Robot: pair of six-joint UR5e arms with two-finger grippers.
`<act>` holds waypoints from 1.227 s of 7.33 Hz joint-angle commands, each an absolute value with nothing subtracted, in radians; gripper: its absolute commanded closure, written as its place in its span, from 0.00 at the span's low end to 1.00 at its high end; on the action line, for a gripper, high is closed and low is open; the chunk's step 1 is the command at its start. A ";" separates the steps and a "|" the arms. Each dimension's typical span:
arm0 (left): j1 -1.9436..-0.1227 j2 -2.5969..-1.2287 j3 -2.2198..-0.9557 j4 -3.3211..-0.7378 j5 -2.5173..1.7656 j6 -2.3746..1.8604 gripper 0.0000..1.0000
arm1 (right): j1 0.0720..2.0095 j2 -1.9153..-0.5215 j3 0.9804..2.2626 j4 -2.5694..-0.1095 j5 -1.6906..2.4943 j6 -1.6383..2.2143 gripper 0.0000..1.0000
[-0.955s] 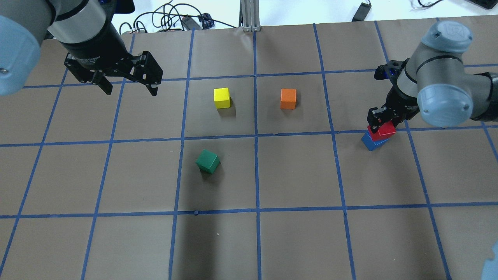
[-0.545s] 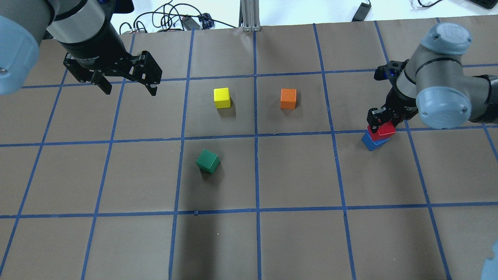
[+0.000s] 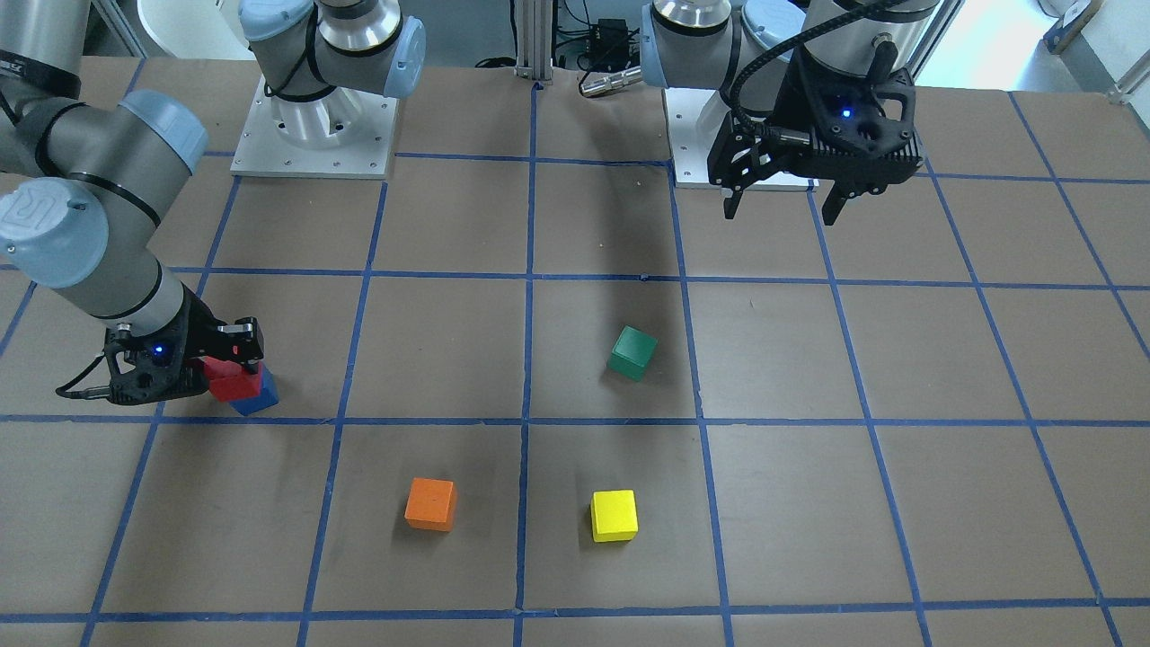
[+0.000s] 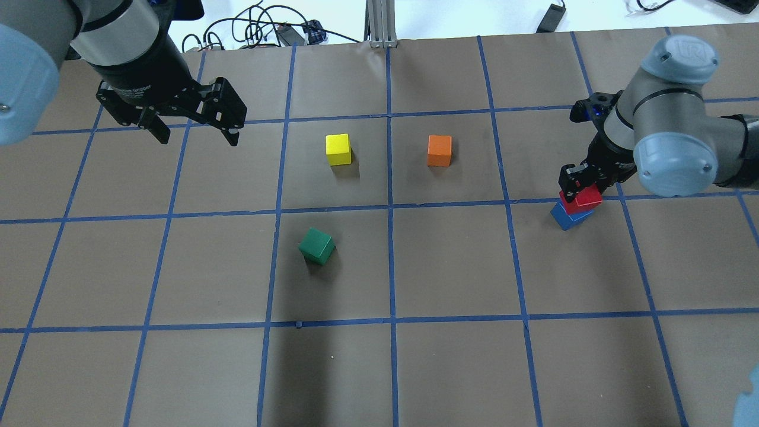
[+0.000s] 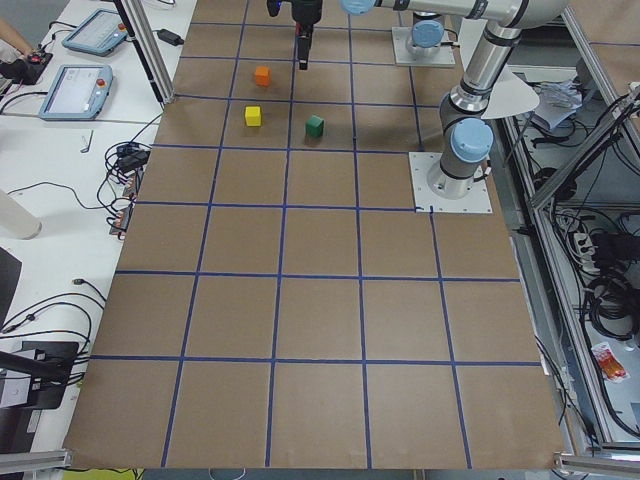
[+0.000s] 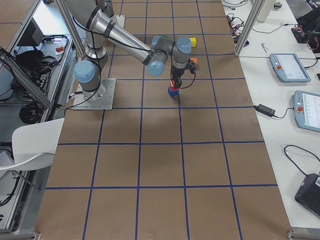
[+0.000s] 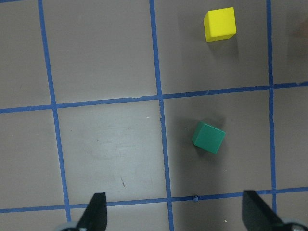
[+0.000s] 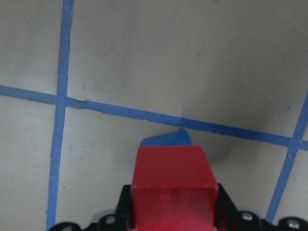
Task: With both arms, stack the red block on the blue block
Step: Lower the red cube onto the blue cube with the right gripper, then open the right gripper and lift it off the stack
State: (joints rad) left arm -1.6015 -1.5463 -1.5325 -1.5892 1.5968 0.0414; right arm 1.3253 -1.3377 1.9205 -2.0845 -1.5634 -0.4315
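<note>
Gripping the red block (image 4: 584,200) between its fingers, the right hand (image 4: 580,186) held it directly above the blue block (image 4: 568,217), apparently resting on it and slightly twisted, at the right of the surface (image 4: 450,367). The left hand (image 4: 198,137) hung wide and empty, well apart, so release seemingly fell to the right arm.

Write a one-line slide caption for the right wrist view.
Right pincer grips the red block over the blue block, near blue tape lines.
</note>
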 commanded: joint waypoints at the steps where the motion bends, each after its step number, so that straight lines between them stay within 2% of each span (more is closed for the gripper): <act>1: -1.600 -1.546 -1.532 -1.589 1.597 0.041 0.00 | 1.325 -1.338 1.921 -2.085 -1.566 -0.431 0.15; 2: -1.600 -1.546 -1.532 -1.589 1.597 0.041 0.00 | 1.325 -1.338 1.921 -2.085 -1.566 -0.430 0.02; 5: -1.598 -1.545 -1.532 -1.589 1.597 0.041 0.00 | 1.324 -1.350 1.861 -2.045 -1.624 -0.417 0.00; 6: -1.598 -1.545 -1.532 -1.589 1.597 0.041 0.00 | 1.325 -1.359 1.789 -1.937 -1.617 -0.416 0.00; 9: -1.598 -1.542 -1.534 -1.591 1.598 0.043 0.00 | 1.335 -1.385 1.461 -1.495 -1.612 -0.333 0.00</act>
State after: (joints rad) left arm -1.5977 -1.5422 -1.5338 -1.5905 1.5985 0.0447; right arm 1.3289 -1.3738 1.5931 -1.6687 -1.6151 -0.3655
